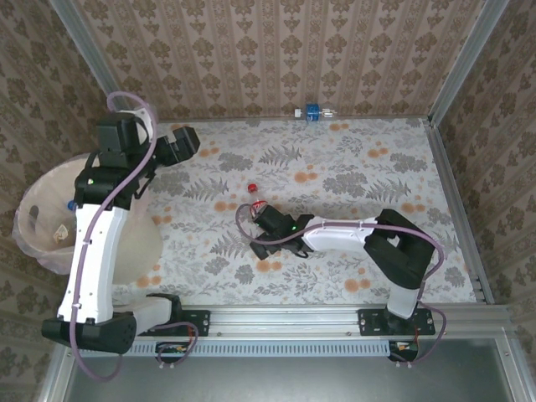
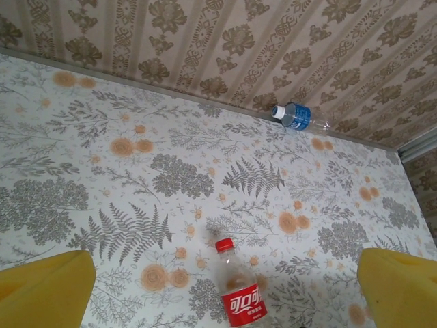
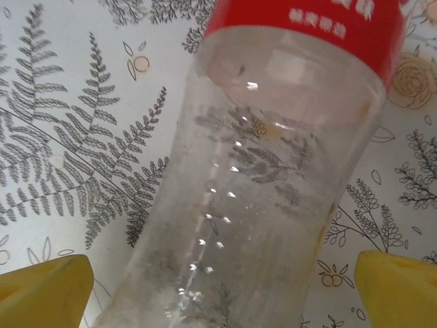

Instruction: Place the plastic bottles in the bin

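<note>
Right gripper [image 3: 218,292] wide open, straddling red bottle [image 3: 273,171]; bottle body between yellow fingers [image 3: 41,290], lying mid-table [image 1: 377,167], cap away from the wrist; left gripper [image 1: 186,142] likewise open, empty, just beside bin [image 1: 134,247]; red bottle ahead of it, well apart; blue bottle [image 1: 313,111] against far wall; bin at table's left edge.

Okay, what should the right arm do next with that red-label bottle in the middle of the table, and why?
Probably close the right fingers on the red-labelled bottle: they stand open with its clear body between them, nothing gripped yet, so a grasp likely comes before carrying it to the bin.
</note>
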